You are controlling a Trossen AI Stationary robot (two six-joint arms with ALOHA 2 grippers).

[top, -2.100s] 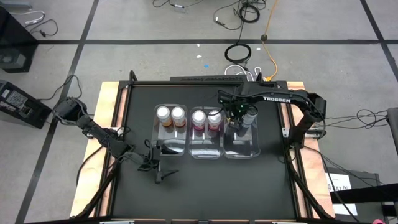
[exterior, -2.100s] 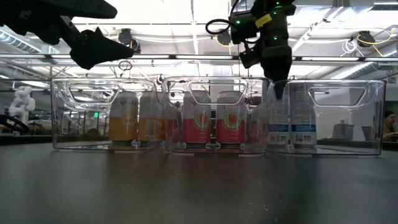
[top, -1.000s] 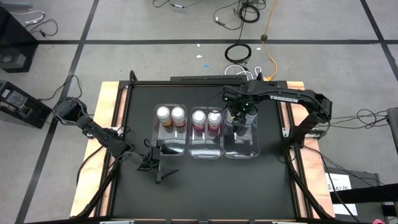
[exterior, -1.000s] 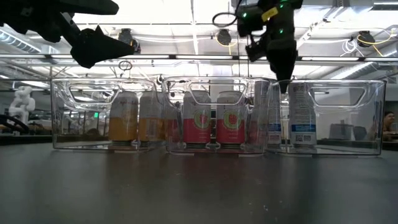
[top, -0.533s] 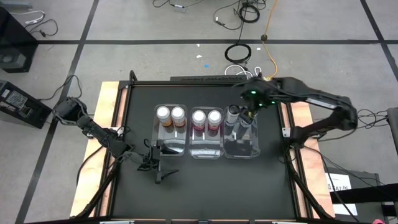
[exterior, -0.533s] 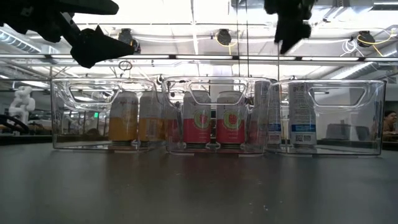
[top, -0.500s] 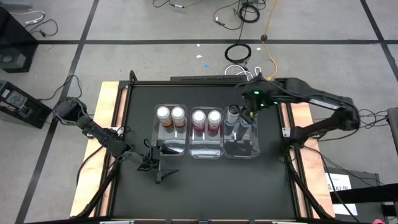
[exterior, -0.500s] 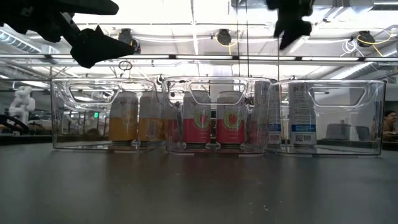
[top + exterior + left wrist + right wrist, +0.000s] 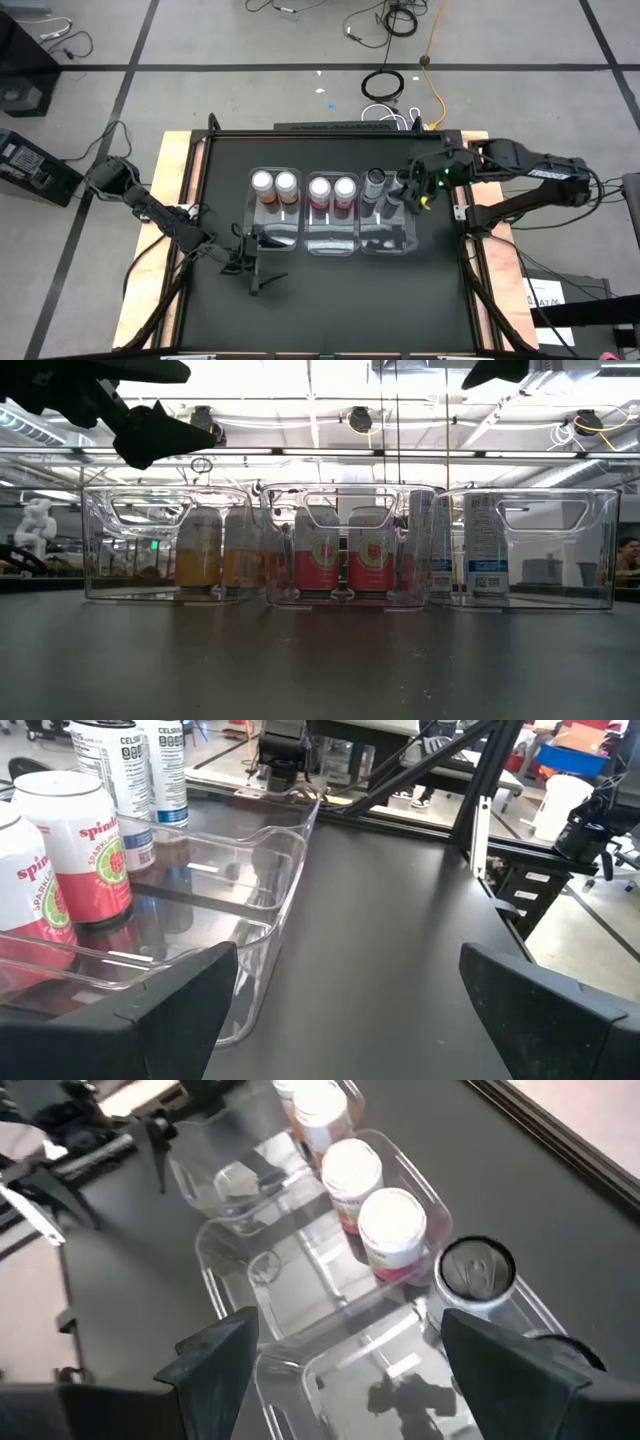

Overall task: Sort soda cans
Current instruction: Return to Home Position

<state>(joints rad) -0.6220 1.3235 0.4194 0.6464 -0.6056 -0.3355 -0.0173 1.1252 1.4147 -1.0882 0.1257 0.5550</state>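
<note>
The cans all look sorted, so what remains, as I judge it, is the trip home for the arms, and the care lies in leaving the bins undisturbed. The right claw (image 9: pixel 410 188) hangs over the far right part of the right bin (image 9: pixel 390 238), spread wide and holding nothing, and the low view shows it well above the rims. The safe way is to draw it up and back toward its own side of the table (image 9: pixel 330 310) before lowering anything, with the fingers apart and the wrist clear of the bin's outer wall. The left claw (image 9: pixel 262 262) waits near the front of the left bin (image 9: pixel 275 232), also wide and empty. If it needs to move, it should pull away from that front wall first rather than swing across it. Slow, straight paths suit this, since the light plastic bins would likely slide at a nudge. There are three clear bins in a row and six cans in all, two to a bin. Two orange cans (image 9: pixel 262 182) stand side by side in the left bin, two pink cans (image 9: pixel 320 186) in the middle bin (image 9: pixel 332 238), and two white-and-blue cans (image 9: pixel 487 545) with dark tops in the right bin. All stand upright toward the far end of their bins. From above, one of that last pair is partly covered by the right claw, but the low view shows both.
</note>
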